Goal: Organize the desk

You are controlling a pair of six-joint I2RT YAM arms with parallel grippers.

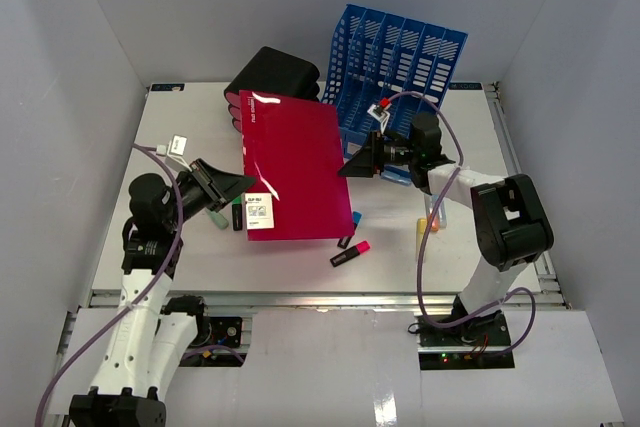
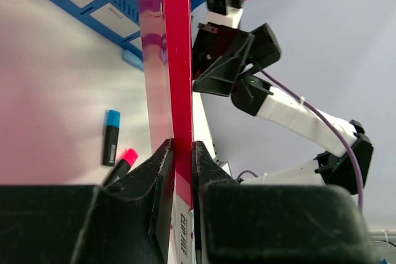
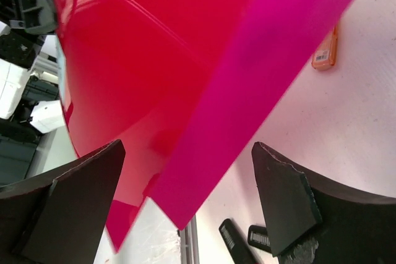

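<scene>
Overhead, the white desk [image 1: 300, 272] fills the view from rail to rail, and a red folder [image 1: 295, 167] sits tilted over its middle, raised off the surface. The left end effector [image 1: 243, 185] comes in from 9 o'clock and is clamped on the folder's left edge; the right end effector [image 1: 358, 160] reaches in from 3 o'clock with its fingers spread around the folder's right corner. A blue file rack [image 1: 400, 62] stands at 1 o'clock of the folder, a black tray stack [image 1: 275, 77] at 12 o'clock, and a pink-capped marker [image 1: 350, 254] lies on the desk at 5 o'clock. From the left wrist, the left end effector [image 2: 182, 153] pinches the red folder [image 2: 179, 60] edge-on, both fingers pressed against it. The desk [image 2: 55, 91] lies toward 9 o'clock, carrying a blue-capped marker [image 2: 111, 137] and the pink-capped marker [image 2: 125, 160], with the blue file rack [image 2: 93, 4] at 11 o'clock. From the right wrist, the right end effector [image 3: 189, 148] stands wide open, gripping nothing, the red folder [image 3: 161, 60] passing between its fingers [image 3: 80, 196]. The desk [image 3: 346, 122] shows at 3 o'clock with a small orange item [image 3: 325, 51] on it.
</scene>
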